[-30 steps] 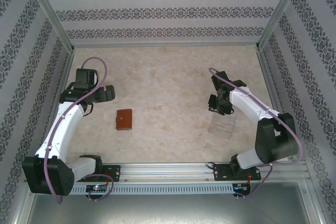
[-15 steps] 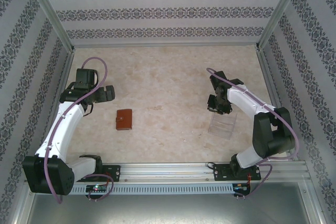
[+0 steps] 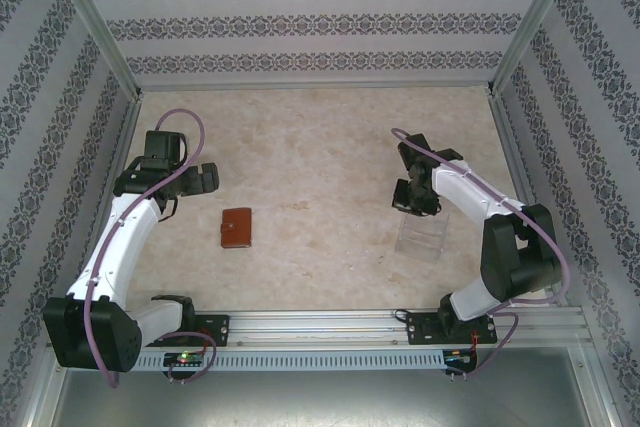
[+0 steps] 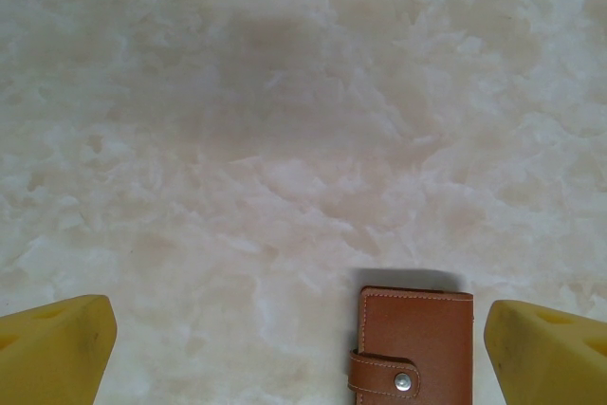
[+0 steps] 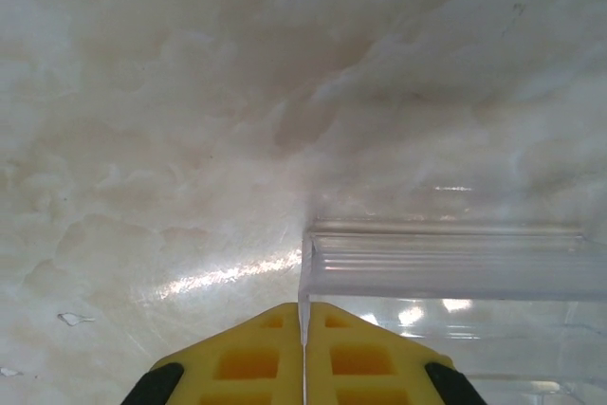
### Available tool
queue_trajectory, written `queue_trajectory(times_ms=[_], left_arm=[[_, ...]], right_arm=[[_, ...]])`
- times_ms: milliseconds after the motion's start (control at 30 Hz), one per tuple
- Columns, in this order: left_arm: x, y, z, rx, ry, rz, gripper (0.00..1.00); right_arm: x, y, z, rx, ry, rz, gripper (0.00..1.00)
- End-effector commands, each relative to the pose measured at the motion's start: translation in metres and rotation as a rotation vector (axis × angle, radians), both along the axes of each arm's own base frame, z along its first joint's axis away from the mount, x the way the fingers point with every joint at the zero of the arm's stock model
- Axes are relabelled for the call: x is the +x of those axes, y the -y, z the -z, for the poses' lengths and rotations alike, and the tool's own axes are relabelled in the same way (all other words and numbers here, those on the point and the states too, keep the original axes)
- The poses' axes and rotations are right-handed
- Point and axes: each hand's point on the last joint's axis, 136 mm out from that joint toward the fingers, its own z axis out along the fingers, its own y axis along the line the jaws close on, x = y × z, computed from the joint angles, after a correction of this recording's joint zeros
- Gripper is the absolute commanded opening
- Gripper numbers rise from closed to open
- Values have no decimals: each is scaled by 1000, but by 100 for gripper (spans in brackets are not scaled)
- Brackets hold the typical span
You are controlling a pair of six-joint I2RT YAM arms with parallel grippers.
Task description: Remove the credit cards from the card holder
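**Card holder shut, cards not yet out**

Top view: the card holder lies closed left of centre, near the left gripper.
Left wrist: jaws wide apart, strap snapped.
Right wrist: the right gripper pinches the clear tray wall.
Likely next: unsnap the strap.

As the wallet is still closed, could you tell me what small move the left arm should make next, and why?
Probably slide the left gripper sideways to centre on the card holder. It lies closed with its strap snapped, off-centre beside one finger of the open pair. The right gripper is pinching the wall of the clear tray.
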Motion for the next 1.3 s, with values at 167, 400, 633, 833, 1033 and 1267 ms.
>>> queue_trajectory(times_ms=[167,400,633,833,1033,1267], left_arm=[[-2,3,7,12,-19,26,100],[-1,4,7,4,-19,28,100],[0,8,11,-13,-28,36,100],[0,8,12,-17,-32,36,100],[0,9,14,-20,-36,37,100],[-1,8,15,-15,-43,35,100]], right_arm=[[17,-20,-12,-16,30,-57,4],[47,-61,-22,-11,66,-120,3],[86,-112,-30,-16,101,-182,2],[114,-151,-33,-7,121,-225,1],[135,-178,-25,-2,120,-248,1],[156,-196,-26,12,146,-251,1]])
